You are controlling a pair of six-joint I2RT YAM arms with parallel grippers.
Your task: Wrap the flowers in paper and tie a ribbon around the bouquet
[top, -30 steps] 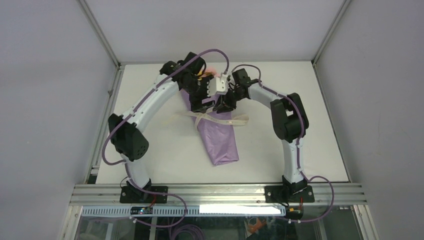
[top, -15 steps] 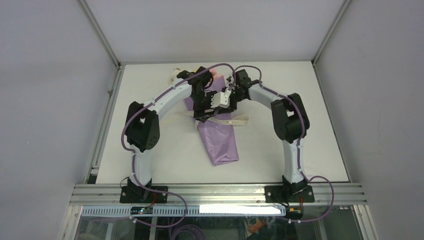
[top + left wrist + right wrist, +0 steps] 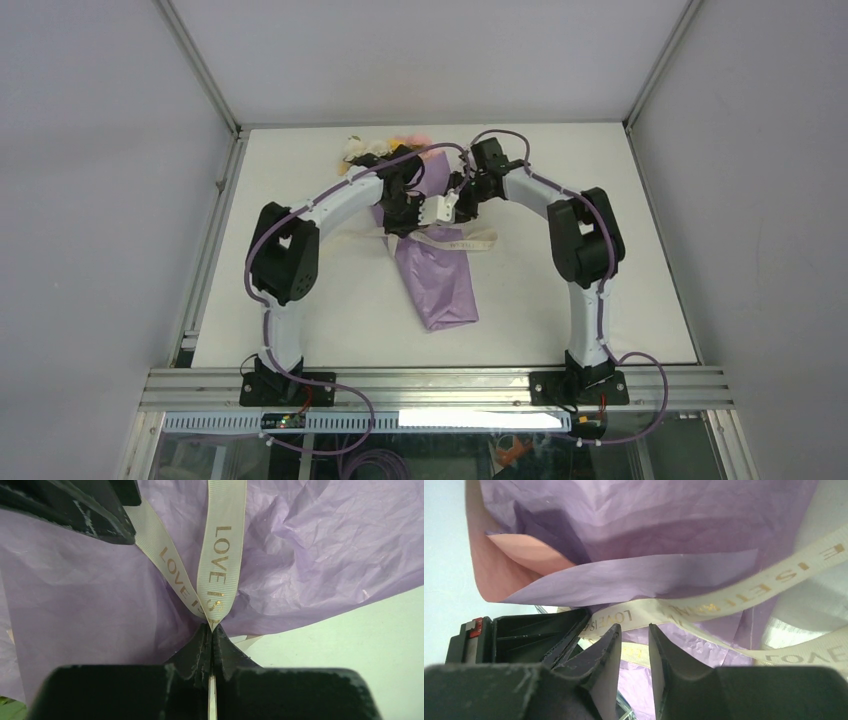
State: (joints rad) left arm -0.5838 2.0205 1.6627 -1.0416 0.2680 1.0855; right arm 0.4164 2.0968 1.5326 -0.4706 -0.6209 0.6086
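Ribbon point(image 3: 222, 555) crosses the bouquet point(image 3: 440, 285); your left pincer point(image 3: 211, 630) clamps its strands, likely to cinch it; your right pincer point(image 3: 634, 630) gapes slightly, empty.

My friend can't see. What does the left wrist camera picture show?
Two black fingers pinch shut on a cream ribbon with gold LOVE lettering, its two strands meeting in a V. Crinkly purple paper lies behind, white table at lower right.
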